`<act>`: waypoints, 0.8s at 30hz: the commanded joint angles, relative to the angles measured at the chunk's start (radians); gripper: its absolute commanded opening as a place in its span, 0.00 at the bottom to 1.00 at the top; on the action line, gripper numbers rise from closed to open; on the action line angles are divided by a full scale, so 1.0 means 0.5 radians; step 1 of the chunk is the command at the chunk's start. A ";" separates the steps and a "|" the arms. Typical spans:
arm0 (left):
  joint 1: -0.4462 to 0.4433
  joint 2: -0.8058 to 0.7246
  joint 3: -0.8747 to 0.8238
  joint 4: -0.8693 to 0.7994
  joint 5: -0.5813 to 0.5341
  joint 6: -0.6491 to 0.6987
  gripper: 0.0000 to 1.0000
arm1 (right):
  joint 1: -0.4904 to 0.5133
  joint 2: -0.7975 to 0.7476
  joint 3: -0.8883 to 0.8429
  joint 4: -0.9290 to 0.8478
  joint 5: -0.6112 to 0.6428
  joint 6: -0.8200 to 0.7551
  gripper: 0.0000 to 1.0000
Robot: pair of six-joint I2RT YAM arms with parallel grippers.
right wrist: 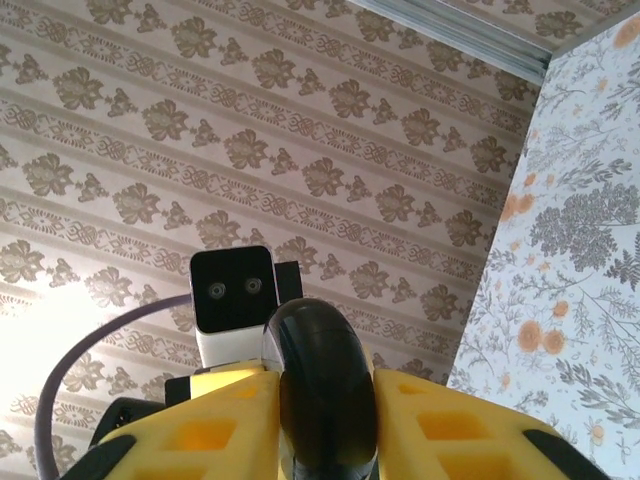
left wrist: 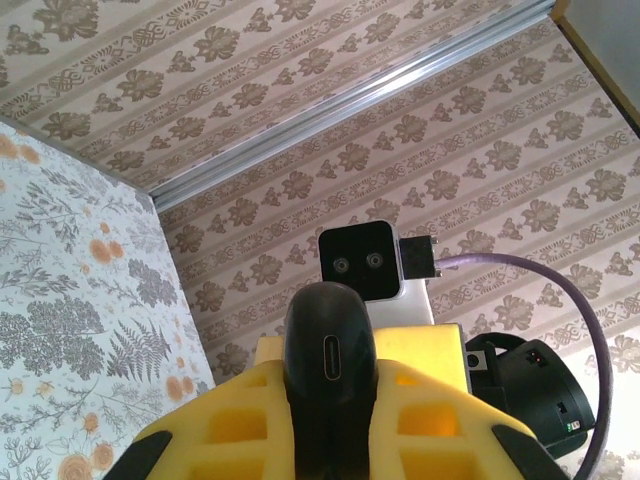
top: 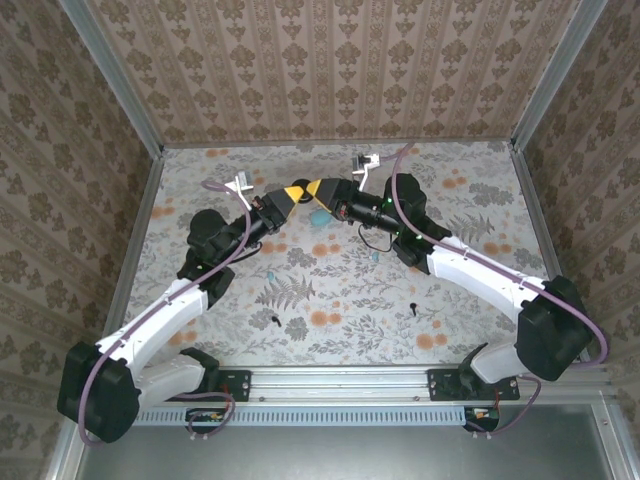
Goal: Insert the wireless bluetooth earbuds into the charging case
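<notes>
Holding position at the far middle of the table (top: 470, 215), your two arms meet nose to nose, raised off the flowered surface.

- Left gripper (top: 288, 199): jaws clamped on the black charging case (left wrist: 330, 352). Your left wrist camera shows the yellow fingers (left wrist: 235, 425) pressed to both sides of it, with the case's charging port facing the lens.
- Right gripper (top: 323, 189): yellow fingers (right wrist: 435, 430) flank the glossy rounded end of the same case. They appear to touch it on both sides, though the contact line is hard to read.
- Black earbuds, two: both lie on the table, well apart from the case. One (top: 275, 320) is near and left of centre, the other (top: 412, 307) near and right of centre.
- Turquoise earbuds, two: one (top: 270, 272) lies left of centre, beside the left forearm. The other (top: 375, 256) lies right of centre, just beside the right arm.
- Turquoise object (top: 320, 215): it sits under the meeting grippers and is partly hidden. You cannot tell what it is.
</notes>
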 commanded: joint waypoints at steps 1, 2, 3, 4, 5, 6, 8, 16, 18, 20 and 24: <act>-0.022 -0.014 0.016 0.092 0.043 -0.006 0.00 | 0.022 0.043 0.065 0.074 -0.084 0.031 0.24; -0.021 -0.017 0.014 0.085 0.043 -0.005 0.00 | 0.022 0.046 0.065 0.082 -0.091 0.034 0.22; -0.020 -0.011 0.013 0.075 0.045 -0.001 0.00 | 0.023 0.047 0.065 0.092 -0.099 0.030 0.20; -0.021 -0.008 0.016 0.070 0.052 0.002 0.00 | 0.023 0.046 0.062 0.103 -0.107 0.024 0.18; -0.022 -0.006 0.017 0.064 0.058 0.008 0.00 | 0.023 0.045 0.062 0.106 -0.115 0.017 0.17; -0.019 -0.008 0.019 0.050 0.066 0.022 0.00 | 0.022 0.039 0.062 0.103 -0.126 0.002 0.15; -0.018 -0.018 0.024 -0.003 0.088 0.072 0.06 | 0.015 0.023 0.083 0.059 -0.168 -0.061 0.12; 0.248 -0.218 0.128 -0.520 0.461 0.380 0.49 | -0.173 -0.011 0.647 -1.429 -0.562 -0.991 0.09; 0.316 -0.257 0.206 -0.733 0.583 0.543 0.57 | -0.241 0.018 0.777 -1.695 -0.683 -1.161 0.09; 0.359 -0.272 0.313 -0.988 0.713 0.784 0.63 | -0.303 0.043 0.864 -1.873 -0.807 -1.304 0.09; 0.371 -0.245 0.489 -1.278 1.039 1.347 0.68 | -0.333 0.087 1.086 -2.385 -0.843 -1.790 0.08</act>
